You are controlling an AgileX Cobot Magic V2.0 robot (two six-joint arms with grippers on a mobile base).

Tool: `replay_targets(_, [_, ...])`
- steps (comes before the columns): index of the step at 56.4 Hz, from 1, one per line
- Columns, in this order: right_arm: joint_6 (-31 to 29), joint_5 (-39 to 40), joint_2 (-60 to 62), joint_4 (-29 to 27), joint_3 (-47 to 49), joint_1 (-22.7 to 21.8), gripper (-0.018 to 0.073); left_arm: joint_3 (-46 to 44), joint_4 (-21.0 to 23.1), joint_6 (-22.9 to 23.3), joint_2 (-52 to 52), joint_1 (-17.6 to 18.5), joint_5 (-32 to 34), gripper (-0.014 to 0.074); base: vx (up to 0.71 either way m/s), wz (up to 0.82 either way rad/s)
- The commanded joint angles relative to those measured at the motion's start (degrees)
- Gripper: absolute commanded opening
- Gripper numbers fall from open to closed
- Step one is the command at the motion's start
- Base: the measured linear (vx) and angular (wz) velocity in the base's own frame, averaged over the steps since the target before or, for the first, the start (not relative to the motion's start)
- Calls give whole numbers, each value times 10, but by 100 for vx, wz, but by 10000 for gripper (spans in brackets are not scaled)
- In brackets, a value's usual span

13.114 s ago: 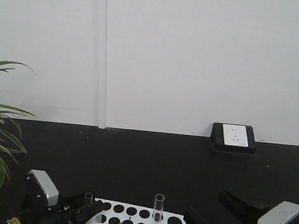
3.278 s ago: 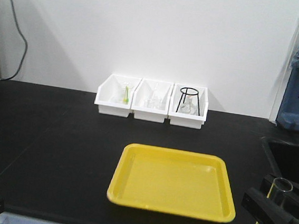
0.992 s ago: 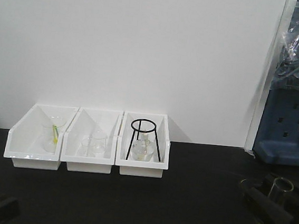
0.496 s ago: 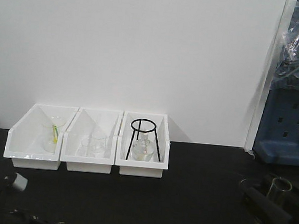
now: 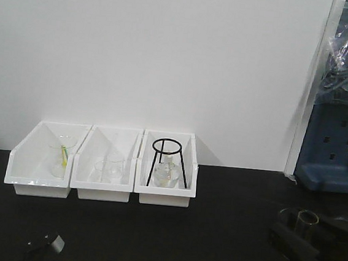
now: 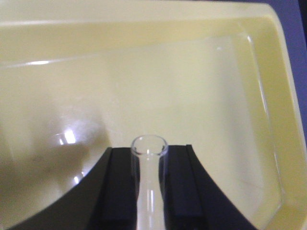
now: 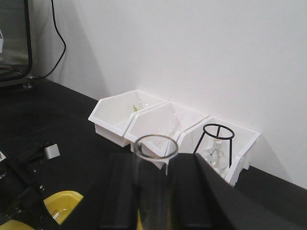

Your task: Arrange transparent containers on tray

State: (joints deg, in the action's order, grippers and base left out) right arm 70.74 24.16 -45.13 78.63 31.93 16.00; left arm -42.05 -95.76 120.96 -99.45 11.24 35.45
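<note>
Your left test tube [image 6: 148, 196] stands in the lower centre of the left wrist view, with its round open rim toward the top of the frame. The left gripper [image 6: 149, 153] is closed on it; its black fingers [image 6: 117, 191] lie against the glass on both sides. Behind the tube, the yellow tray [image 6: 192, 86] fills nearly the whole frame. The tube is over the tray floor, but you cannot tell from this view whether it touches the floor.

Your right test tube [image 7: 153, 191] is in the lower centre of the right wrist view, and the rim is empty and clear. The right gripper [image 7: 152, 160] holds it in the same narrow way, with one black finger on each side.

At the lower left of that view you see the black left arm [image 7: 29, 167], with a corner of the tray just under it.

Farther back, three white bins [image 5: 100, 188] stand in a row on the black table [image 5: 225, 234]. They touch side by side and sit against the white wall [image 5: 169, 56]. The bin at the right of the row holds a black tripod [image 5: 168, 162] with a clear flask [image 5: 166, 176] under its ring. The middle bin holds a clear beaker [image 5: 110, 169].
</note>
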Motion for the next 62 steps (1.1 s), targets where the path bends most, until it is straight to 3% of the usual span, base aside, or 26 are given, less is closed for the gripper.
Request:
replay_targets(1, [-5,9,-1,-16,18,0,-11,-16,12,4,22,2,22,16,0,0])
replay_targets(14, [-5,9,-1,-16,18,0,-11,-16,-18,4,21,2,3,115,0,0])
replay_targets(30, [1,9,-1,-17,18,0,-11,-16,-16,4,21,2,0,384,0,0])
replay_targets(35, [37,2,-6,-17,18,0,-11,-16,-16,4,21,2,1,443,0,0])
replay_targets(48, [186,-23,-104,26,18,0,-11,-16,-16,4,21,2,6,472,0,0])
replay_targets(49, [221,-18,-168,33,18,0,-11,-16,-13,3,21,2,12,472,0,0])
replay_targets(62, [232,36,-335,8,18,0,-11,-16,-12,3,21,2,35,472,0,0])
